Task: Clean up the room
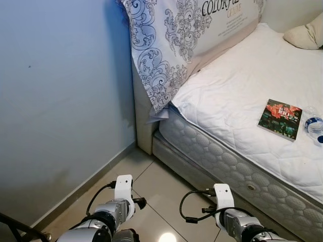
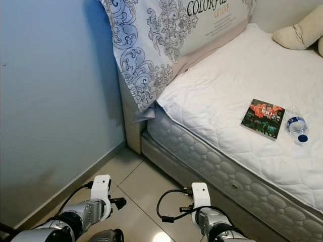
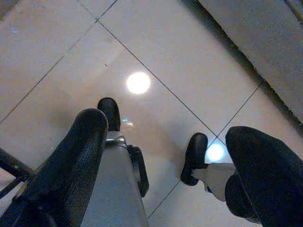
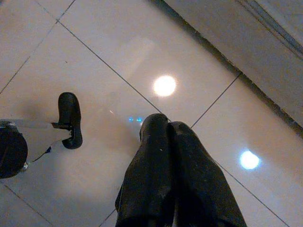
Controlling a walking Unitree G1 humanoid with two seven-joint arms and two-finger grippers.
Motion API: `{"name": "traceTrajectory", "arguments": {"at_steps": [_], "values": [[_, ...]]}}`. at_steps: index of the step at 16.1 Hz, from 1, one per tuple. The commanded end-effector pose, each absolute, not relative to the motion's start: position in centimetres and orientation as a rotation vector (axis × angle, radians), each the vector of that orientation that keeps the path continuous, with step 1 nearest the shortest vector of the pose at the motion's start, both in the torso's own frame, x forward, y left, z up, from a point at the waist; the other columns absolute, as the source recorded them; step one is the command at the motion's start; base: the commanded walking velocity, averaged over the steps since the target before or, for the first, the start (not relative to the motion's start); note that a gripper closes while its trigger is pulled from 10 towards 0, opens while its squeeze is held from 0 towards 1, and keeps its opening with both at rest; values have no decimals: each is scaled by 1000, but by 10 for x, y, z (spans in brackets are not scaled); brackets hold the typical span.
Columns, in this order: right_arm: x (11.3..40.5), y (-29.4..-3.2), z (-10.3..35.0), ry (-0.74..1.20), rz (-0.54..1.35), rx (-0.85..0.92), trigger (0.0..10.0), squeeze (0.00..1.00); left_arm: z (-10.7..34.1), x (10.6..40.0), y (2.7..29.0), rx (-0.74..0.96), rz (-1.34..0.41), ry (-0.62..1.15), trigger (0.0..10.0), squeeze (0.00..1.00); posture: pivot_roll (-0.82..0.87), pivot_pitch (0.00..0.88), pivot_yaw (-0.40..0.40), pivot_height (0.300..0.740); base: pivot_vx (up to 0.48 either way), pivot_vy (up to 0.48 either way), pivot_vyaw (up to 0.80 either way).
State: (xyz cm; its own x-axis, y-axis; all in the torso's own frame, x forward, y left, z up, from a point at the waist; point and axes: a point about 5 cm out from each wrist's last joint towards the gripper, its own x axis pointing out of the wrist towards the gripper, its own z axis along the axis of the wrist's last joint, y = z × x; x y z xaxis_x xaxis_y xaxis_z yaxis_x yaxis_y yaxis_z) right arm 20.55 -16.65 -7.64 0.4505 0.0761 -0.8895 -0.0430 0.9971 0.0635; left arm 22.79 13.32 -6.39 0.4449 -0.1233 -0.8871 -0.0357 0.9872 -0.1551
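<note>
A book with a red and dark cover [image 1: 280, 119] lies flat on the white mattress [image 1: 227, 96] near its front edge. Just to its right a clear water bottle with a blue label [image 1: 313, 124] lies on its side. Both silver arms hang low over the tiled floor, the left arm [image 1: 113, 212] and the right arm [image 1: 229, 214], well short of the bed. In the left wrist view my left gripper [image 3: 165, 130] is open, with only floor between its fingers. My right gripper [image 4: 163, 125] is shut on nothing, its fingers pressed together above the tiles.
A patterned quilt [image 1: 176, 40] leans at the head of the bed and hangs over its corner. A beige stuffed toy sits at the far right. A blue-grey wall [image 1: 60, 101] closes the left side. A black chair leg [image 1: 20, 229] pokes in at bottom left.
</note>
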Motion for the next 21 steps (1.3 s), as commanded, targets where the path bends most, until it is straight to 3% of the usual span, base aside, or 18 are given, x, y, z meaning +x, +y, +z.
{"name": "traceTrajectory", "arguments": {"at_steps": [1, 3, 5, 11, 14, 16, 17, 19, 21], "values": [[237, -130, -59, 955, 169, 39, 10000, 0, -65, 225, 134, 110, -229, 1114, 10000, 0, 29, 0, -4, 740, 0, 0, 0], [234, -131, -60, 962, 171, 39, 10000, 0, -65, 227, 134, 98, -217, 1089, 10000, 0, 24, 0, 1, 740, 0, 0, 0], [232, -143, -62, 946, 85, 102, 10000, 0, -49, 251, 148, 81, -94, 939, 10000, 0, 1, 0, 8, 740, 0, 0, 0], [242, -137, -55, 903, 93, 110, 10000, 0, -44, 258, 151, 74, -74, 911, 10000, 0, 11, 0, 2, 740, 0, 0, 0], [295, -160, -7, 582, 6, 124, 10000, 0, 15, 319, 151, 59, -129, 568, 10000, 0, 28, 0, -7, 740, 0, 0, 0], [310, -169, 21, 364, 44, 65, 10000, 0, 48, 338, 155, 40, -149, 367, 10000, 0, 34, 0, -7, 740, 0, 0, 0], [301, -179, 63, 72, 39, 18, 10000, 0, 92, 332, 159, 37, -141, 115, 10000, 0, 44, 0, -20, 740, 0, 0, 0], [285, -179, 80, -49, 22, -6, 10000, 0, 115, 312, 158, 68, -107, -22, 10000, 0, 46, 0, -26, 740, 0, 0, 0], [290, -181, 72, -27, -9, 0, 10000, 0, 109, 318, 156, 55, -76, -13, 10000, 0, 49, 0, -31, 740, 0, 0, 0]]}}
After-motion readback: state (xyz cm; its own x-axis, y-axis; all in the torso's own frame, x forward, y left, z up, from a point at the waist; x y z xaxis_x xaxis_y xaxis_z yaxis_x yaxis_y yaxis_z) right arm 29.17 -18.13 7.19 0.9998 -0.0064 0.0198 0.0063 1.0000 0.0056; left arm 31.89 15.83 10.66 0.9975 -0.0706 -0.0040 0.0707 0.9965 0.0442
